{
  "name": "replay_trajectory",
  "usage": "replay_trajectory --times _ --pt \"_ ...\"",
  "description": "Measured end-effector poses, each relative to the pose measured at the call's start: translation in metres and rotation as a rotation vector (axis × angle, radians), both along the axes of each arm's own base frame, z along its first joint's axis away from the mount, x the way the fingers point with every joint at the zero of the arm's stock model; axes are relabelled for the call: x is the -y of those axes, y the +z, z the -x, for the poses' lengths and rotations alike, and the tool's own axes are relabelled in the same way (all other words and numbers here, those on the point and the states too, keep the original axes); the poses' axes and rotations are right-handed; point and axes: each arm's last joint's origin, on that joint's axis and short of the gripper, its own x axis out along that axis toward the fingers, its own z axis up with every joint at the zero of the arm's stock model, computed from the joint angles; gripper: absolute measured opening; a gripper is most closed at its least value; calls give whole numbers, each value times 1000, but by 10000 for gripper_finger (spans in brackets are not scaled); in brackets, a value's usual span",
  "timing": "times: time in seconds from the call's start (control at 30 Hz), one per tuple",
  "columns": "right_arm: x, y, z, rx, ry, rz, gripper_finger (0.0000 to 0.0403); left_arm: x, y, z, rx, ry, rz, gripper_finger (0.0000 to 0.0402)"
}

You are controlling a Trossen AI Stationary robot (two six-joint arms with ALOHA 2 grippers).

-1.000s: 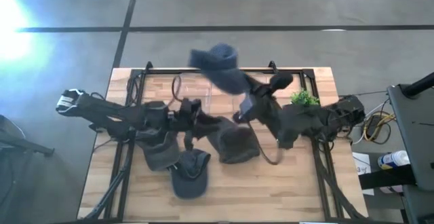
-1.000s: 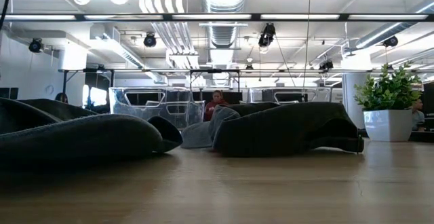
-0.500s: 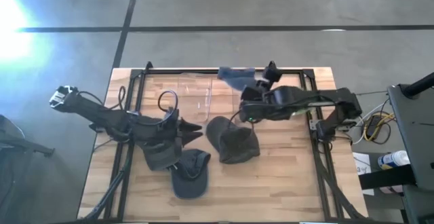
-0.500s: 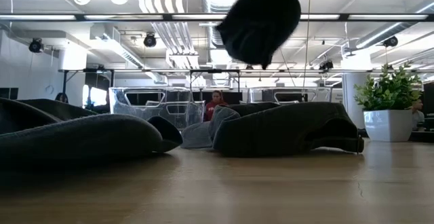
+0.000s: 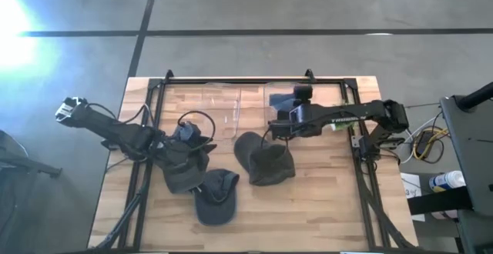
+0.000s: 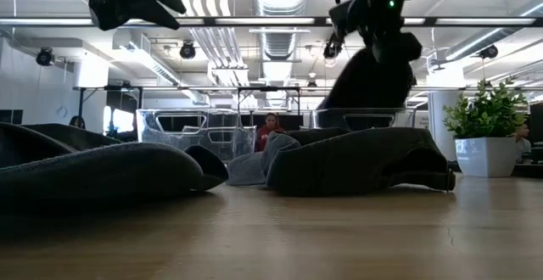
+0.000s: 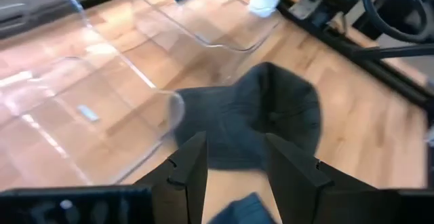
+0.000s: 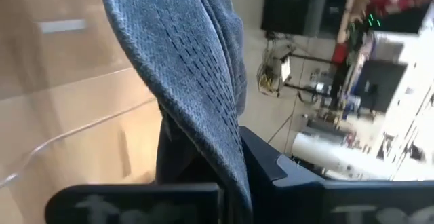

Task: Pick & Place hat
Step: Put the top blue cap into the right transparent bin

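My right gripper point(image 5: 280, 115) is shut on a blue knit hat point(image 5: 281, 100) over the right-hand clear bin point(image 5: 323, 98) at the table's far side; the low view shows the hat point(image 6: 369, 76) hanging under the gripper point(image 6: 373, 13). My left gripper point(image 5: 202, 145) hovers open over the table's left half, above a dark olive hat point(image 5: 181, 175). In its wrist view the open fingers point(image 7: 186, 173) frame a dark grey hat point(image 7: 268, 115) lying flat on the wood. A dark blue cap point(image 5: 216, 198) lies near the front edge. My right gripper pinches a fold of the blue hat's knit fabric point(image 8: 203, 115) between its two fingers point(image 8: 271, 170). The hat is lifted clear and hangs below the gripper. In the low view its lower end point(image 6: 361, 102) reaches about the clear bin's rim.
A second clear bin point(image 5: 219, 109) stands left of the first, both along the far edge. A potted plant point(image 5: 345, 111) sits at the far right, close to my right arm. The black frame point(image 5: 146, 131) borders the table. Bare wood point(image 5: 323, 208) lies at the near right.
My right gripper has carried the blue hat down from high above the table's far middle and toward the right, to just over the right-hand clear bin. My left arm has drawn back toward the table's left and sunk a little. The hats on the table have stayed put.
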Motion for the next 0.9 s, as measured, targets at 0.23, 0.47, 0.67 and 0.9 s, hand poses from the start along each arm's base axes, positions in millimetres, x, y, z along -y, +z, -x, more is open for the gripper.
replay_trajectory --times 0.23,0.47,0.67,0.9 --pt "13 -33 -5 -195 104 -6 13 -5 0 -1 -12 31 -67 138" --pt "26 -52 -18 -283 189 43 14 -9 0 -1 -13 51 -70 138" --pt "26 -55 -34 -249 245 41 41 -9 0 -1 -6 59 -57 138" --pt "22 -45 -40 -193 261 -47 93 -9 0 -2 -1 62 -42 138"
